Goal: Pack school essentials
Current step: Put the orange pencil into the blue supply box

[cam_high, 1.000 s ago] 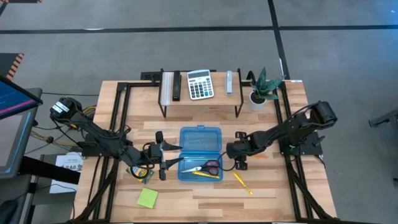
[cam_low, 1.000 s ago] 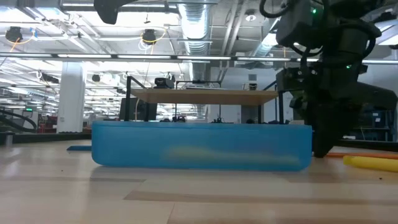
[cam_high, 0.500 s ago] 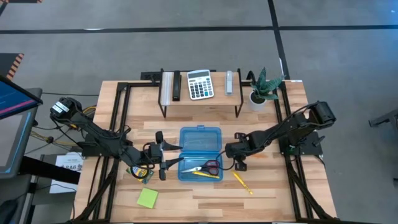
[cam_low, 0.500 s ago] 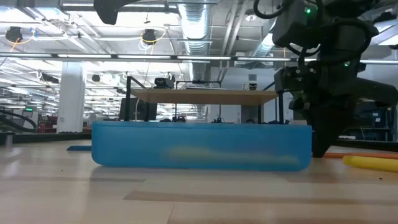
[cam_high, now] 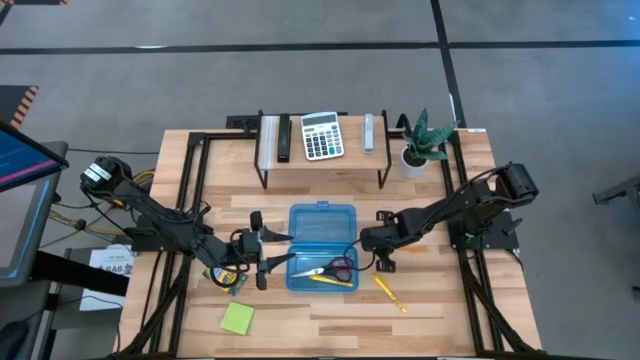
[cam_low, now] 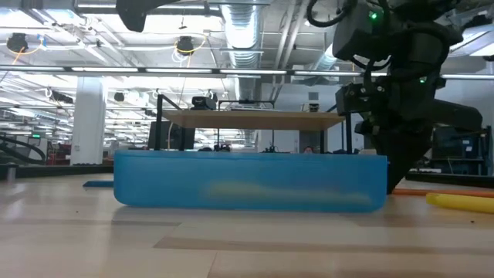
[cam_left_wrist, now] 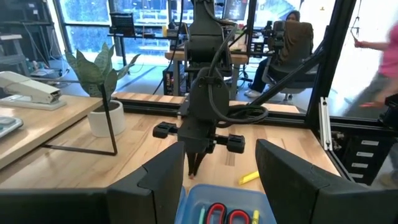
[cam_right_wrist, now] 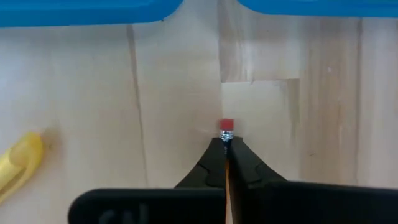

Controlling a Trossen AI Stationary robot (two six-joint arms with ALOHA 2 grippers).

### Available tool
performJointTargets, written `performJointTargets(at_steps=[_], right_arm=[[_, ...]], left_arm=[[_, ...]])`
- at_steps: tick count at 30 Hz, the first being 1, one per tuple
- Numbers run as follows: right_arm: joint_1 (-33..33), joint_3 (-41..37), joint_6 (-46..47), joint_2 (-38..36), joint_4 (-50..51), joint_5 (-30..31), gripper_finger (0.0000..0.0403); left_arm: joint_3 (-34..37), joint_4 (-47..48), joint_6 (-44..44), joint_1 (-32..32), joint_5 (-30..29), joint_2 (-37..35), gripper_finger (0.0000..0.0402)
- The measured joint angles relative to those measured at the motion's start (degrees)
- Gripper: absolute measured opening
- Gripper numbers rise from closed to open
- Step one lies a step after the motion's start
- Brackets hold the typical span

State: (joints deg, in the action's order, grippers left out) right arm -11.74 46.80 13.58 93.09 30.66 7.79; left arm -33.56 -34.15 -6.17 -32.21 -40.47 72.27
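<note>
Right gripper point(cam_right_wrist: 226, 163) is shut just above a thin red-tipped pencil point(cam_right_wrist: 226, 130) on pale wood

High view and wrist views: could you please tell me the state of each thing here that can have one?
Case: open, lid laid flat behind the tray.
Scissors: blades closed, lying in the case.
Pencil: on the table, not yet packed.
Marker: on the table, outside the case.
Sticky pad: on the table, unpacked.
Right tool: shut just above the pencil, beside the case.
Left tool: open, at the case's left side.
</note>
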Motion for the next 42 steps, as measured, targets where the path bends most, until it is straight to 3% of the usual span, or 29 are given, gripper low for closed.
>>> performJointTargets(at_steps=[15,28,42], right_arm=[[0.0,2.0,-0.6,-0.3,1.0,0.0,0.0004],[-1.0,2.1,-1.8,-0.4,0.5,-1.6,0.0101],[0.2,-3.2,-1.4,-0.7,-7.2,-1.9,0.0113]], left_arm=[[0.0,0.5,-0.5,0.0,0.0,0.0,0.0188],[0.0,0.5,-0.6,0.0,0.0,0.0,0.0188],[0.0,0.5,-0.9,0.0,0.0,0.0,0.0188]])
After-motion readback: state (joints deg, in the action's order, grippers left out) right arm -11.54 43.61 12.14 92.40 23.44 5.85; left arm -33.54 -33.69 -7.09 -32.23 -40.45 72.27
